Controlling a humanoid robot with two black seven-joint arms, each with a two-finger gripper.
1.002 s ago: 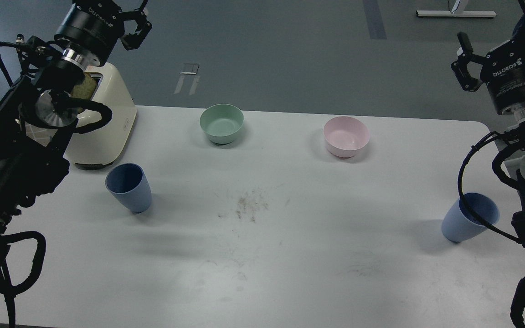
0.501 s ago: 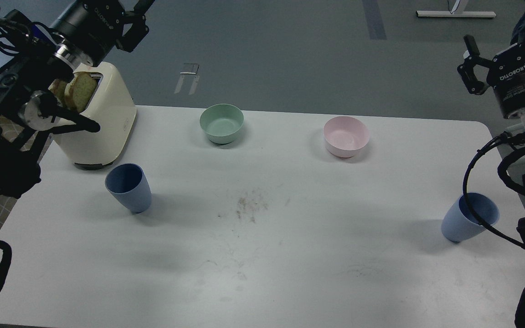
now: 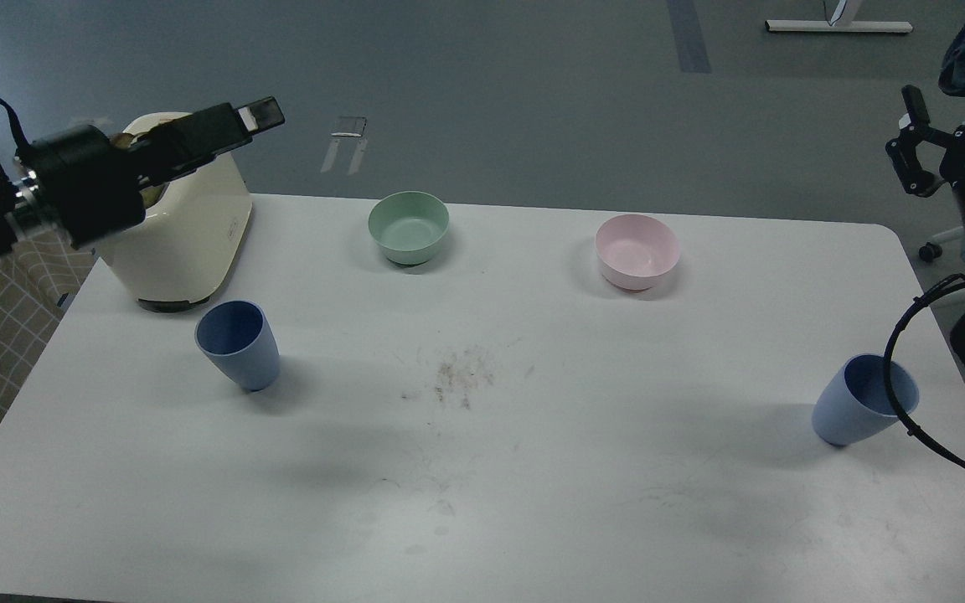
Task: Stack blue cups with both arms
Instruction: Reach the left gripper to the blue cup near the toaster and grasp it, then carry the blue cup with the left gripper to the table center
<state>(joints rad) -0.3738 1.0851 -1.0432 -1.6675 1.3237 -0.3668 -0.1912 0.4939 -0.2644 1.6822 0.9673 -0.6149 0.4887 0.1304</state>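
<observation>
The left pincer (image 3: 258, 115) hangs in the air over the worktop's far left corner, above a cream toaster (image 3: 189, 230); it is seen edge-on as 1 dark bar, so I cannot tell whether its fingers are spread or closed, and it holds nothing visible. The right pincer (image 3: 911, 134) is raised beyond the far right corner, off the worktop (image 3: 482, 502); only 1 side of its fingers shows, so its opening cannot be judged either, and it too looks empty. Neither pincer is near a cup. The left blue cup (image 3: 237, 343) stands upright near the left edge, just in front of the toaster. The right blue cup (image 3: 864, 410) stands upright close to the right edge, toward the near half, with a black arm cable crossing in front of its rim. The 2 cups are well apart, at opposite sides of the worktop. Both are handleless matte periwinkle tumblers, wide at the mouth and tapering to a narrow base, darker blue inside. They look like light, stiff plastic or composite, unlikely to break but easy to tip or knock aside because the base is small. The matte wall should give fair grip; the taper could let a cup slip downward, so the best hold is probably across the upper wall just under the rim, or with 1 finger inside the rim. A mint-green bowl (image 3: 408, 226) and a pink bowl (image 3: 637, 250) sit along the far edge, and faint crumbs (image 3: 457, 381) mark the middle.
</observation>
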